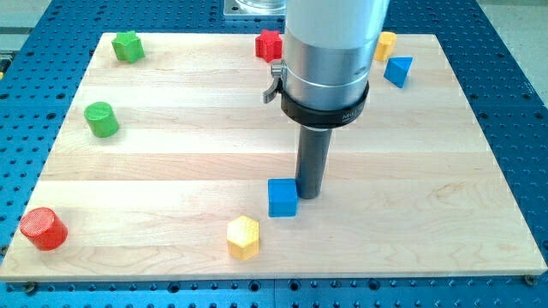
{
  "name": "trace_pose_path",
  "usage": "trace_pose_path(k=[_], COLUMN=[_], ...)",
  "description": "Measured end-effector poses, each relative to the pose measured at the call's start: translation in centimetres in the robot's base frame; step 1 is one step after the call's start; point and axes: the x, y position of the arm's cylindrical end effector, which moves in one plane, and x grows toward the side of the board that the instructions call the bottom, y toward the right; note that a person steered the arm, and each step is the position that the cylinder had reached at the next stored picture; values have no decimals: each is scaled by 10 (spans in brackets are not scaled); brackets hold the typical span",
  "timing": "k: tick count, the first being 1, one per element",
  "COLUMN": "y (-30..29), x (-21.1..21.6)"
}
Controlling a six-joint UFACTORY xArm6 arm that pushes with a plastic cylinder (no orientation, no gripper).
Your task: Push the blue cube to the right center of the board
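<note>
The blue cube [282, 198] sits on the wooden board [171, 162] a little below its middle. My tip [308, 196] stands right next to the cube's right side, touching or nearly touching it. The rod rises into the wide silver arm body [327, 51], which hides part of the board's top middle.
A yellow hexagonal block [243, 237] lies just below-left of the blue cube. A red cylinder [43, 228] is at bottom left. A green cylinder [102, 119] and a green block [128, 46] are at left. A red block [269, 44], a yellow block [386, 44] and a blue triangular block [397, 71] are at top.
</note>
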Motion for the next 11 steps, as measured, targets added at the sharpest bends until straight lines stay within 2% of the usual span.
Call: trace_pose_path(k=[1, 2, 3, 4, 6, 7, 9, 10, 11], y=[2, -53, -55, 23, 39, 85, 108, 181, 180], x=[61, 67, 5, -46, -25, -60, -45, -68, -55])
